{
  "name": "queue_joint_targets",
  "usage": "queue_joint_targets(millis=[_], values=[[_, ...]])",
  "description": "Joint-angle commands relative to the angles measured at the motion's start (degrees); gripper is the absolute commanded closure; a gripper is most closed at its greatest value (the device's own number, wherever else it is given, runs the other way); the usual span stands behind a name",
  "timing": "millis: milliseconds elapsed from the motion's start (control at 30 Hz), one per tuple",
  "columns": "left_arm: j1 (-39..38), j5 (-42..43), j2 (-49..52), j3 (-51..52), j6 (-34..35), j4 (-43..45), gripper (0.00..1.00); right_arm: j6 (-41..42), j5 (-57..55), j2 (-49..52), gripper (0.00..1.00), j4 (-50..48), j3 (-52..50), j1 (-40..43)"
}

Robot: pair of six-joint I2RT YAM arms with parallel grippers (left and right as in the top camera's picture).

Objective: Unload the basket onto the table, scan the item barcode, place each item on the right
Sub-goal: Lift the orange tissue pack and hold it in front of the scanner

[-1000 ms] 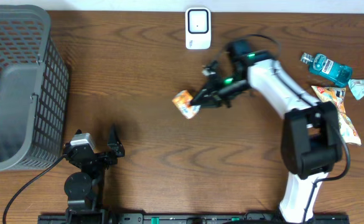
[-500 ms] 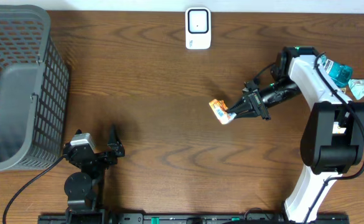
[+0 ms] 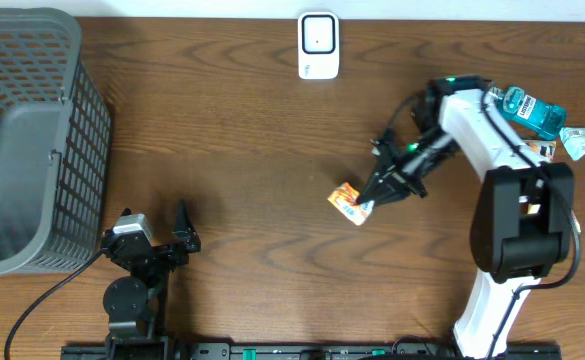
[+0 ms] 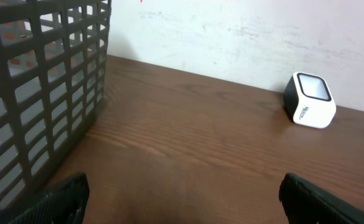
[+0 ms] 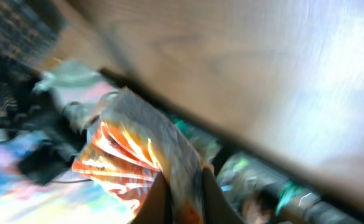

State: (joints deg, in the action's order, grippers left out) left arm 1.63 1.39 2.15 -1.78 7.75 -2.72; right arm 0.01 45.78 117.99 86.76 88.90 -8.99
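The right gripper (image 3: 372, 200) is clamped on a small orange packet (image 3: 347, 200), right of the middle of the table (image 3: 232, 150) and well nearer than the white scanner (image 3: 318, 45) at the far edge. The left gripper (image 3: 155, 222) sits near left, jaws spread wide. The grey mesh basket (image 3: 87, 140) stands far left, only its grey floor showing inside. A blue bottle (image 3: 530, 110) lies far right.

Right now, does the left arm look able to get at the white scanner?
Probably: the left gripper is open, bare table lies between it and the scanner, and the basket stands off to the side.
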Motion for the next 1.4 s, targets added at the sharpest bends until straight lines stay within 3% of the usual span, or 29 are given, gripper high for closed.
queue_joint_targets(millis=[0, 133, 267, 633, 733, 1000, 1133, 1367], values=[[0.13, -0.33, -0.04, 1.55, 0.5, -1.22, 0.02, 6.8, -10.36, -1.2, 0.99, -9.44, -0.15, -3.08], [0.13, -0.33, -0.04, 1.55, 0.5, -1.22, 0.02, 21.99, -32.81, -1.2, 0.99, -23.23, -0.04, -6.12], [0.13, -0.33, -0.04, 1.55, 0.5, -1.22, 0.02, 22.84, -45.97, -1.2, 0.99, -33.7, -0.04, -8.24], [0.13, -0.33, -0.04, 1.55, 0.5, -1.22, 0.02, 13.38, -47.58, -1.31, 0.99, -68.96, -0.02, -9.66], [0.13, -0.33, -0.04, 1.55, 0.5, -1.22, 0.02, 6.91, -48.68, -1.14, 0.99, -78.82, -0.04, -10.58], [0.13, -0.33, -0.04, 1.55, 0.5, -1.22, 0.02, -7.21, -67.1, 3.74, 0.99, -100.87, -0.04, -15.1], [0.13, -0.33, -0.04, 1.55, 0.5, -1.22, 0.02, -8.9, -71.43, 7.8, 0.99, -109.5, -0.02, -15.98], [0.13, -0.33, -0.04, 1.55, 0.5, -1.22, 0.02, -8.9, -76.43, 15.39, 0.99, -115.91, 1.05, -15.87]])
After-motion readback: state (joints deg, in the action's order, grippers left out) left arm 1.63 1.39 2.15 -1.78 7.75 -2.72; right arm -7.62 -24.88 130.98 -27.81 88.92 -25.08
